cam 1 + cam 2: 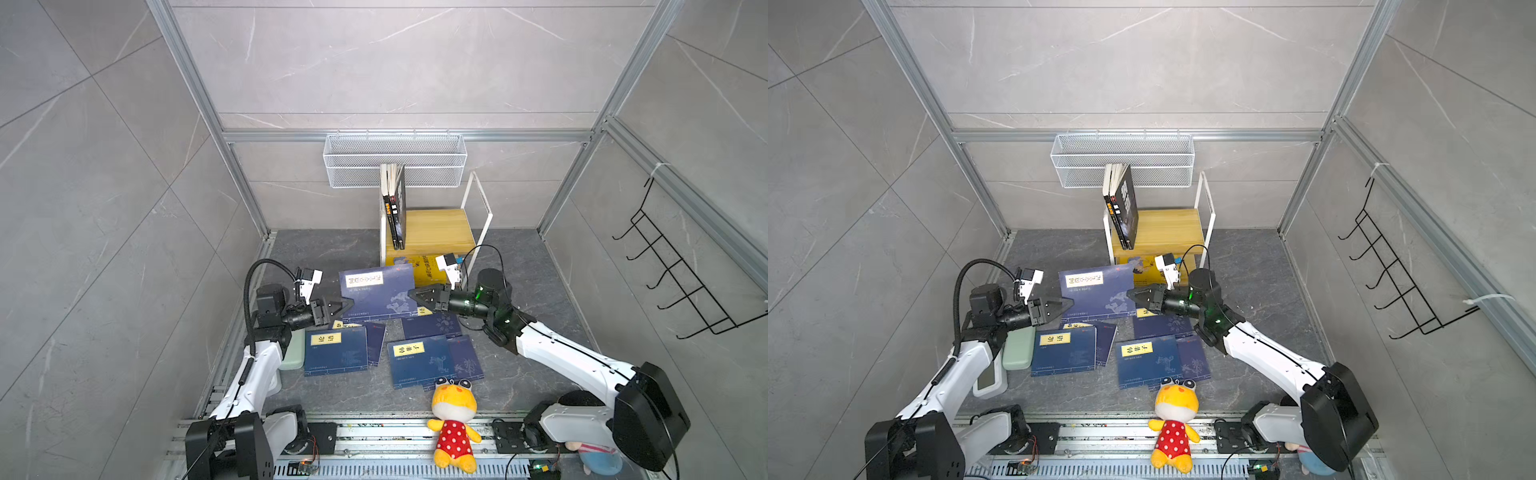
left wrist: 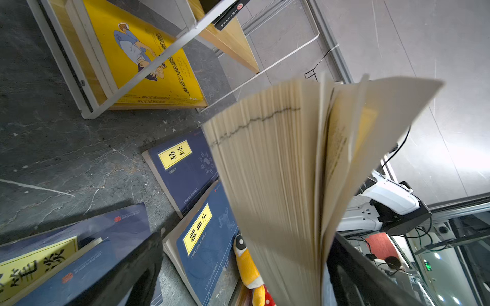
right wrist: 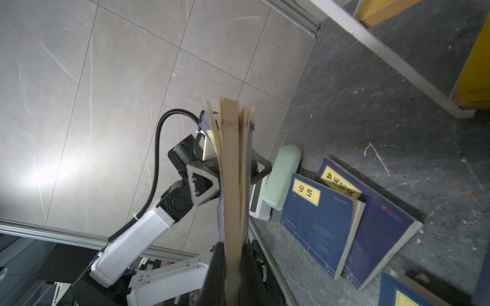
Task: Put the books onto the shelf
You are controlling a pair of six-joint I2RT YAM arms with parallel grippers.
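Loose navy books (image 1: 335, 351) are scattered flat toward the tabletop's (image 1: 519, 266) front edge. Mid-tabletop, a raised navy book (image 1: 376, 291) is clamped by the right end effector (image 1: 413, 294), with the left end effector (image 1: 345, 308) spread wide around its other edge. The shelf (image 1: 436, 230) is set at the far edge, with a yellow book (image 1: 419, 268) tucked underneath.

A yellow plush toy (image 1: 453, 419) in a red dotted dress lies up front. A white wire basket (image 1: 395, 164) hangs behind, a black hook rack (image 1: 681, 270) is on the right, and a pale green case (image 1: 1018, 349) lies on the left.

1. Shelf (image 1: 440, 232): two light wood boards, white frame, against back wall.
2. Two black books (image 1: 397, 216): upright at top board's left end.
3. Yellow cartoon book (image 1: 415, 270): flat on lower board.
4. Raised navy book (image 1: 374, 297): tilted, pages fanned.
5. Remaining navy books (image 1: 334, 351): flat, overlapping, on floor.
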